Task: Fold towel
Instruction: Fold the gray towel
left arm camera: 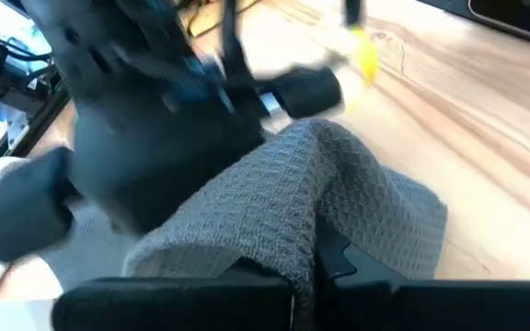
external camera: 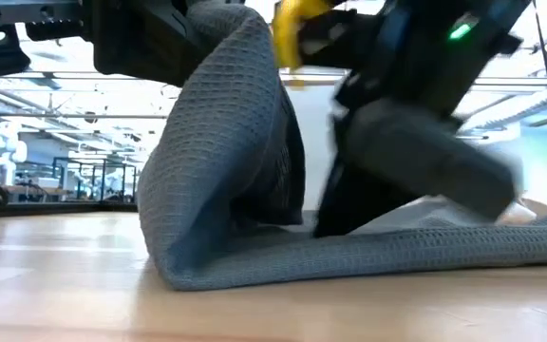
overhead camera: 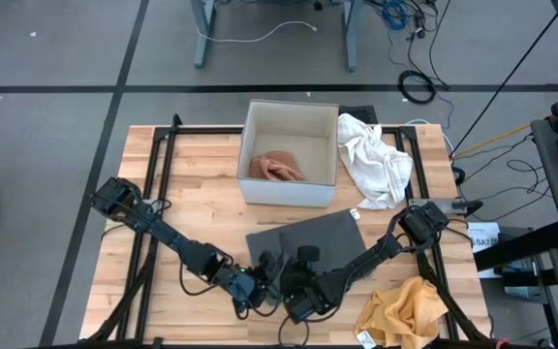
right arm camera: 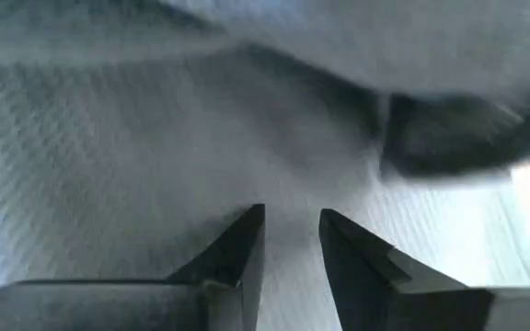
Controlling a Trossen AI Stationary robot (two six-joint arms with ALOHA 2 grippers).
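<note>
Grey waffle-weave towel [external camera: 226, 171] rises pinched in the closed left gripper [left arm camera: 311, 267], its flat part beneath the empty, part-open right gripper [right arm camera: 291, 241].

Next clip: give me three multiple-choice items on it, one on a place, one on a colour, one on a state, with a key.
1. Where does the white towel lie?
A. Inside the box
B. Right of the box, draped on its corner
C. At the table's near edge

2. What colour is the towel being folded?
A. Yellow
B. White
C. Grey

3. What is the left claw doing?
A. Shut on the grey towel
B. Open above the box
C. Resting on bare wood

Key: 1 B, the high view shows it beside the box. 2 C, the grey towel lies under both claws. 3 A, the left wrist view shows grey cloth pinched and lifted.
</note>
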